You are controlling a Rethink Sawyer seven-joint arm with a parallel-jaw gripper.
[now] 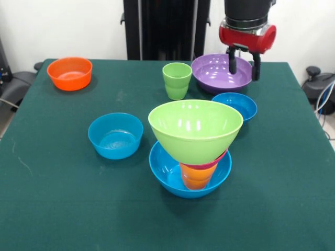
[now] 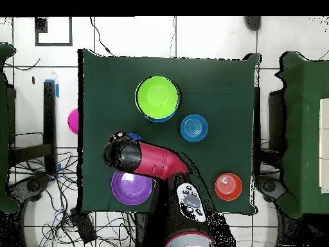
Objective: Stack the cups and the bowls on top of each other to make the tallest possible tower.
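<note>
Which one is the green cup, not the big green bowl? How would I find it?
Start at the tower in the middle of the green table. Look behind it, toward the wide purple bowl; the light green cup stands beside it, alone, small, ribbed and upright.

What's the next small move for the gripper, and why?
Probably lower onto the right rim of the small blue bowl: the gripper hangs open just above it, empty. The tower already ends in the wide lime green bowl, a fair seat for it.
</note>
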